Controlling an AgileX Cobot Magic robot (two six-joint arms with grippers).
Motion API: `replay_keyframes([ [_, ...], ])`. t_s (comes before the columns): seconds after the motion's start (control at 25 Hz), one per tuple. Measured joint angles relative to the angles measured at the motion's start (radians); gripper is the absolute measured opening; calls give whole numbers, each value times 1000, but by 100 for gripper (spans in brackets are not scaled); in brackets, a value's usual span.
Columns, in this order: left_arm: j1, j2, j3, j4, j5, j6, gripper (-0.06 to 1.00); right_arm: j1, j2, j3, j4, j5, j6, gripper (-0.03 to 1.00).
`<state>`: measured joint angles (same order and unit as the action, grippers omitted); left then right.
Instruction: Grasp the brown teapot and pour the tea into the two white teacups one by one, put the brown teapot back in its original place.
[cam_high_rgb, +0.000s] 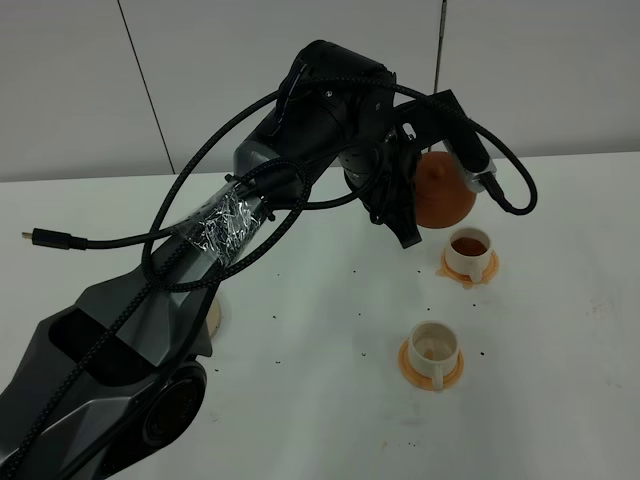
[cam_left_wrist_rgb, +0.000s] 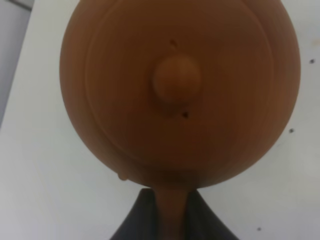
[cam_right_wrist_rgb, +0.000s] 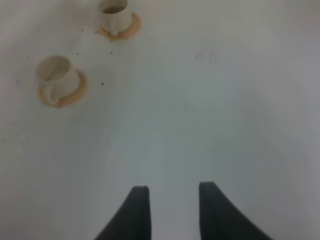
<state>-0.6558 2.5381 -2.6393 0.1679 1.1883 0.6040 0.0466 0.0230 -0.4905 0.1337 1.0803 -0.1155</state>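
The brown teapot (cam_high_rgb: 445, 197) is a squat, round, reddish clay pot. Its lid (cam_left_wrist_rgb: 125, 95) faces the left wrist camera, showing a knob (cam_left_wrist_rgb: 176, 77) and two tiny holes. It hangs above the table (cam_high_rgb: 560, 330) at about 2 o'clock from the middle of the high view. The left gripper (cam_left_wrist_rgb: 170, 194) is clamped on its loop handle (cam_left_wrist_rgb: 171, 212), one dark finger on each side.

At the far left of the high view a loose cable plug (cam_high_rgb: 45, 238) sticks out over the table. The beige coaster (cam_high_rgb: 214, 316) lies at 8 o'clock from the teapot, well apart from it and bare; the base of the left arm (cam_high_rgb: 120, 330) hides most of it. A patch of crinkled foil (cam_high_rgb: 232, 225) wraps the arm. The arm's black wrist and looping cables cover the teapot's left side, so the spout cannot be made out.

At 5 o'clock from the teapot, close by, the far teacup (cam_high_rgb: 469, 247) holds dark brown tea. At 7 o'clock from that cup the near teacup (cam_high_rgb: 433, 345) shows only a faint brownish tint inside. Each cup sits on one of the orange saucers (cam_high_rgb: 404, 363). Small dark specks dot the table around them.

The right gripper (cam_right_wrist_rgb: 172, 192) hangs over bare table, fingers parted with nothing between them, well apart from both cups.
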Motion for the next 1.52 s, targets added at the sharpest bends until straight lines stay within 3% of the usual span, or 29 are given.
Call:
replay_keyframes([
  [0.6, 8, -40, 4, -11, 0, -2, 16, 0, 0, 0, 0, 0, 0, 24],
  [0.96, 21, -140, 254, -12, -1, 5, 16, 0, 0, 0, 0, 0, 0, 24],
  [1.52, 40, -149, 269, 17, -1, 4, 16, 0, 0, 0, 0, 0, 0, 24],
])
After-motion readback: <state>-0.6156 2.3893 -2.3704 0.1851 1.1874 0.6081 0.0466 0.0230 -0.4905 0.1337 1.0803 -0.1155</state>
